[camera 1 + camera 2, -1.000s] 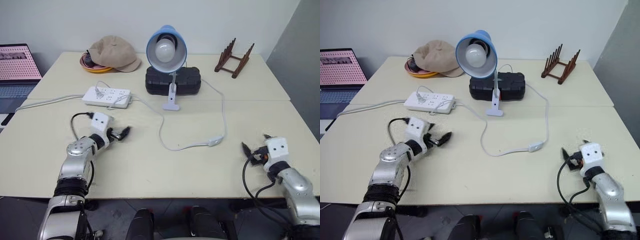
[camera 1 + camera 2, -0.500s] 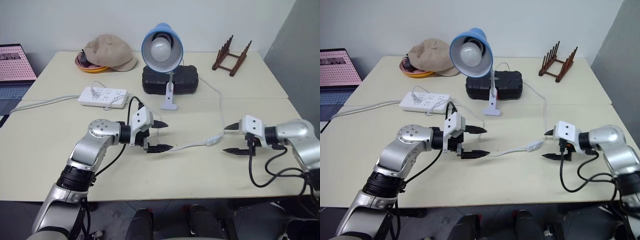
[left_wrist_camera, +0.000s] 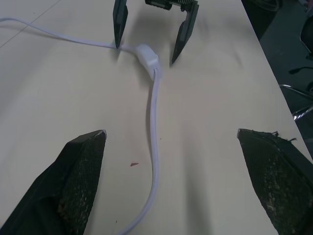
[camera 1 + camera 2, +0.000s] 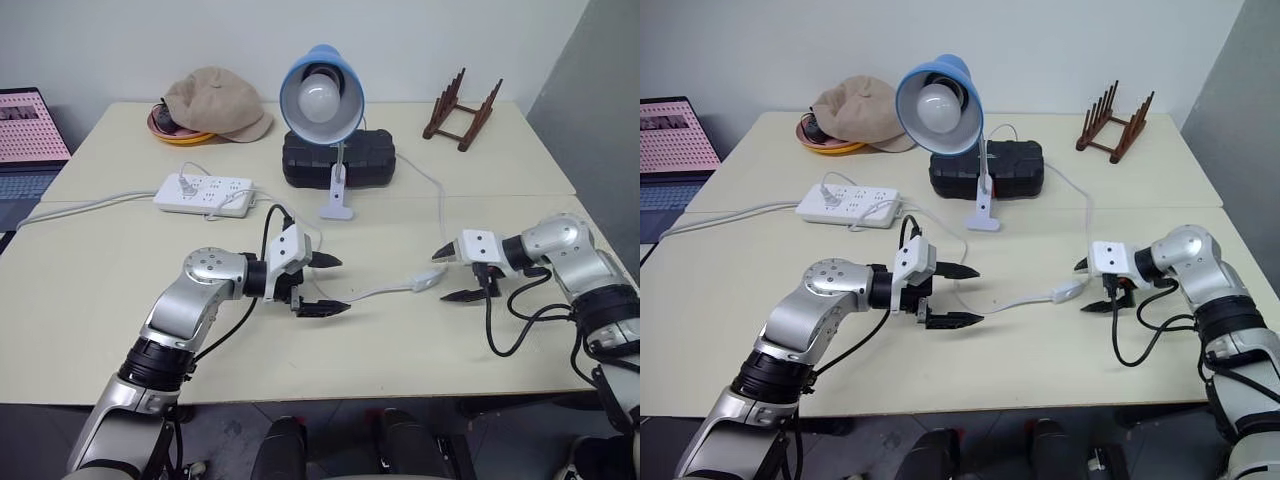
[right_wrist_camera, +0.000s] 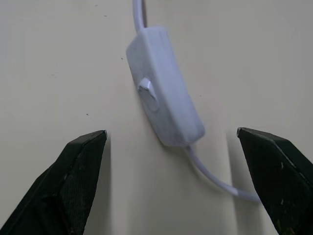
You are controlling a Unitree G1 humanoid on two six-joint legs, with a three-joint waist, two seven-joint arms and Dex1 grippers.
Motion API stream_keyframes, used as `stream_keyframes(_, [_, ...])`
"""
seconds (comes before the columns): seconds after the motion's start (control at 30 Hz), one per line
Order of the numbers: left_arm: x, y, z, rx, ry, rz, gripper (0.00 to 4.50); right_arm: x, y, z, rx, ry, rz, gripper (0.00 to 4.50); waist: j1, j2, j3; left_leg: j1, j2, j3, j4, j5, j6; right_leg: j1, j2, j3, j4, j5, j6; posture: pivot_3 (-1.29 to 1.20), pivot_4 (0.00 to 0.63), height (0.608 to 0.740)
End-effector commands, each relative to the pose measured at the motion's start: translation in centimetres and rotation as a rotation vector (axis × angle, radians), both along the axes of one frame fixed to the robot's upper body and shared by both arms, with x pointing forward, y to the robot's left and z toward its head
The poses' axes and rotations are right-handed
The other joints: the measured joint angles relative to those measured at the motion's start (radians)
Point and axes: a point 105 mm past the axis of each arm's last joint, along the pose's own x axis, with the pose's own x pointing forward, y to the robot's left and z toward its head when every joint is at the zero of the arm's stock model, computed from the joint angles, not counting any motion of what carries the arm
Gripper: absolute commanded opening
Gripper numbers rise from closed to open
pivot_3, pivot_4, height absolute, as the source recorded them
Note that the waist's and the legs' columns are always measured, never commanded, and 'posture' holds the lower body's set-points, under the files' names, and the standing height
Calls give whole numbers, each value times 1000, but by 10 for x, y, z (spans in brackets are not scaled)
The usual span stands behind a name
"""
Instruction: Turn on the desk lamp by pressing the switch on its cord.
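Head views: two cream tables (image 4: 90, 330) butted together, seam running side to side. Desk lamp (image 4: 322, 98) stands mid-table at the seam, clip base on the surface, shade facing the robot, bulb unlit. Black case (image 4: 338, 160) sits right behind it. Power strip (image 4: 205, 193) left of the lamp, near the seam. Cap (image 4: 215, 102) over a plate at the far-left corner, wooden rack (image 4: 461, 108) at the far-right corner, laptop (image 4: 30, 130) off the left edge. Cord (image 4: 385, 290) loops from the lamp across the front table. Its switch (image 4: 431, 279) lies right of centre, well clear of the front edge.

Left gripper (image 4: 328, 285) sits mid front table, jaws spread, pointing right along the cord, holding nothing. Right gripper (image 4: 450, 274) is just beside the switch, jaws spread, one finger on each side of it, not gripping. Bare tabletop all round the switch; open room toward the front and right edges.

Left wrist view: left fingers (image 3: 78, 176) wide apart with the cord running between them over bare table. Ahead, the right gripper's tips straddle the switch. Table edge close on one side.

Right wrist view: right fingers (image 5: 78, 176) spread, switch lying flat between and beyond them, button up, no contact.
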Motion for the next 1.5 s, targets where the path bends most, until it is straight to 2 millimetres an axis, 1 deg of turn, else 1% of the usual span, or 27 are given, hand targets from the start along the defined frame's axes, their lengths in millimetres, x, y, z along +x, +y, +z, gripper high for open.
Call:
stream_keyframes(0.03, [-2, -3, 10, -29, -32, -13, 4471, 4, 6, 13, 10, -22, 41, 4500, 0, 0, 0, 0, 0, 0, 0, 0, 0, 0, 0, 0, 0, 0, 0, 0, 150, 740])
stream_keyframes(0.07, [-2, -3, 10, -29, -34, -11, 4471, 4, 6, 13, 10, -18, 44, 4500, 0, 0, 0, 0, 0, 0, 0, 0, 0, 0, 0, 0, 0, 0, 0, 0, 150, 740])
stream_keyframes(0.13, [0, -2, 11, -35, -37, 5, 4500, 6, 1, 11, 4, -18, 26, 4119, 0, 0, 0, 0, 0, 0, 0, 0, 0, 0, 0, 0, 0, 0, 0, 0, 150, 740])
stream_keyframes(0.17, [0, -1, 11, -35, -38, 9, 4500, 7, 0, 10, 7, -13, 18, 4036, 0, 0, 0, 0, 0, 0, 0, 0, 0, 0, 0, 0, 1, 0, 0, 0, 150, 740])
stream_keyframes(0.33, [0, 0, 10, -29, -38, 9, 4500, 9, 3, 11, 24, -17, 19, 2789, 0, 0, 0, 0, 0, 0, 0, 0, 0, 0, 0, 0, 1, 0, 0, 0, 150, 740])
stream_keyframes(0.43, [3, -2, 14, -36, -51, 13, 4500, 10, 6, 12, 47, -15, 11, 1992, -1, 0, 0, 1, 0, 0, 0, 0, 0, 0, 0, 0, 1, 0, 0, 0, 150, 740])
stream_keyframes(0.47, [5, -2, 16, -41, -53, 16, 4500, 10, 6, 13, 55, -17, 7, 1802, -2, 0, 0, 1, 0, 0, 0, 0, 0, 0, 0, 0, 2, 0, 0, 0, 150, 740])
stream_keyframes(0.5, [6, -2, 17, -45, -52, 19, 4500, 10, 7, 13, 65, -18, 1, 1398, -1, 0, 0, 1, 0, 0, 0, 0, 0, 0, 0, 0, 2, 0, 0, 0, 150, 740])
stream_keyframes(0.53, [6, -3, 17, -48, -51, 20, 4500, 10, 7, 13, 75, -14, -4, 1280, -1, 0, 0, 1, 0, 0, 0, 0, 0, 0, 0, 0, 2, 0, 0, 0, 150, 740])
stream_keyframes(0.57, [7, -3, 18, -49, -51, 20, 4500, 10, 7, 13, 82, -12, -9, 1011, -1, 0, 0, 1, 0, 0, 0, 0, 0, 0, 0, 0, 2, 0, 0, 0, 150, 740])
stream_keyframes(0.63, [6, -3, 17, -48, -50, 17, 4500, 8, 7, 12, 94, -5, -14, 691, -1, 0, 0, 1, 0, 0, 0, 0, 0, 0, 0, 0, 2, 0, 0, 0, 150, 740])
stream_keyframes(0.67, [5, -3, 17, -46, -50, 14, 4500, 6, 7, 12, 111, 8, -22, 441, -1, 0, 0, 1, 0, 0, 0, 0, 0, 0, 0, 0, 2, 0, 0, 0, 150, 740])
stream_keyframes(0.77, [4, -3, 16, -44, -41, 12, 4500, 3, 8, 14, 171, 42, -54, 396, -1, 0, 0, 1, 0, 0, 0, 0, 0, 0, 0, 0, 2, 0, 0, 0, 150, 740])
stream_keyframes(0.9, [0, 0, 16, -75, 68, 34, 4500, -2, 20, 33, 421, 176, -194, 396, -1, 0, 0, 1, 0, 0, 0, 0, 0, 0, 0, 0, 3, 0, 0, 0, 150, 740])
stream_keyframes(1.0, [-10, 2, 24, -180, 279, 55, 4500, -9, 34, 56, 683, 354, -349, 396, -3, 0, 0, 1, 0, -1, 1, 0, 0, 0, 0, 0, 5, 0, 0, 0, 150, 740])
stream_keyframes(1.03, [-16, 1, 26, -207, 346, 45, 4500, -12, 38, 64, 768, 420, -393, 396, -4, 0, 0, 1, 0, -2, 1, 0, 0, 0, 0, 0, 5, 0, 0, 0, 150, 740])
stream_keyframes(1.1, [-25, -2, 29, -276, 465, 35, 4500, -26, 44, 71, 858, 550, -428, 396, -4, 0, 0, 1, 0, -3, 1, 0, 0, 0, 0, -1, 6, 0, 0, 0, 150, 740])
stream_keyframes(1.17, [-28, -6, 32, -355, 573, 32, 4500, -44, 48, 69, 863, 647, -413, 396, 1, 0, 0, 1, 0, -3, 1, 0, 0, 0, 0, -2, 6, 0, 0, 0, 150, 740])
stream_keyframes(1.27, [-29, -11, 36, -429, 680, 22, 4500, -60, 50, 68, 859, 748, -405, 396, 9, 0, 0, 0, 0, -3, 2, 0, 0, 2, 0, -3, 4, 0, 0, 0, 150, 740])
stream_keyframes(1.37, [-24, -22, 36, -474, 731, 19, 4500, -72, 55, 68, 855, 817, -381, 396, 10, 0, 0, 1, -1, -3, 4, 0, 0, 2, 0, -2, 4, 0, 0, 0, 150, 740])
stream_keyframes(1.5, [-22, -40, 38, -493, 759, -20, 4500, -83, 62, 67, 836, 854, -350, 396, 12, 0, 0, 1, -1, -3, 4, 0, 0, 2, 1, -2, 4, 0, 1, 0, 150, 740])
